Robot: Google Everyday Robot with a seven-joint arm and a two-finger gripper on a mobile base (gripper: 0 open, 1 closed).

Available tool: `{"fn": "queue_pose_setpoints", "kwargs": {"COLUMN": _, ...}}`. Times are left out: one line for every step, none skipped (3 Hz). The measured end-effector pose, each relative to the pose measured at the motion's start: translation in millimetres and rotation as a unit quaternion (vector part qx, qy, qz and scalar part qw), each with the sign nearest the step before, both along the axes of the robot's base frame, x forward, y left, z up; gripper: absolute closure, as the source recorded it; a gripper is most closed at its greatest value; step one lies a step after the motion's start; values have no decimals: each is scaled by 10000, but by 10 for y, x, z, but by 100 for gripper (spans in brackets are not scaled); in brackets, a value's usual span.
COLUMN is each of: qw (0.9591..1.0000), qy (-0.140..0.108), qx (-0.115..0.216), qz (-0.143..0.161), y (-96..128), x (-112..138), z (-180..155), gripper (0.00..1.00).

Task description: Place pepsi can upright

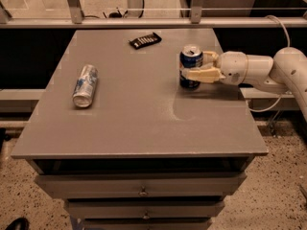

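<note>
Where white arm (pixel 268 71) reaches in from right: gripper (pixel 195 66) over right rear part of grey table (pixel 134 128), jaws opening around pepsi can (pixel 190 61), one finger (pixel 199 74) across near side, other behind.
Pepsi can: upright, silver top up, base on tabletop.
Silver-and-light-blue can (pixel 85 85): lying on side, left part of table, well apart.
Black flat item (pixel 145 40): near rear edge.
Drawers (pixel 141 186): under tabletop, closed.

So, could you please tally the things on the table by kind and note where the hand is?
Cans: 2, the pepsi can upright and the silver can lying down
Other: 1, a flat black object
Total: 3
The hand is opening around the pepsi can.
</note>
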State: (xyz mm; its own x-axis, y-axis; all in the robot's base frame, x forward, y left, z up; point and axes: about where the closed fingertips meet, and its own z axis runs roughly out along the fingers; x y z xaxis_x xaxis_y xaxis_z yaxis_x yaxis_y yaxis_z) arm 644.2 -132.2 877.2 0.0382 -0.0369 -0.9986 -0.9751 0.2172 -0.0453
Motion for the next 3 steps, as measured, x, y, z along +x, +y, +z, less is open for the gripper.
{"fn": "queue_pose_setpoints", "kwargs": {"qw": 10000, "qy": 1, "qx": -2, "qz": 0, "y": -1, "x": -1, "z": 29, "gripper": 20}}
{"fn": "queue_pose_setpoints", "kwargs": {"qw": 10000, "qy": 1, "qx": -2, "qz": 0, "y": -1, "x": -1, "z": 29, "gripper": 0}}
{"fn": "queue_pose_setpoints", "kwargs": {"qw": 9991, "qy": -43, "qx": -423, "qz": 12, "y": -180, "x": -50, "z": 46, "gripper": 0}}
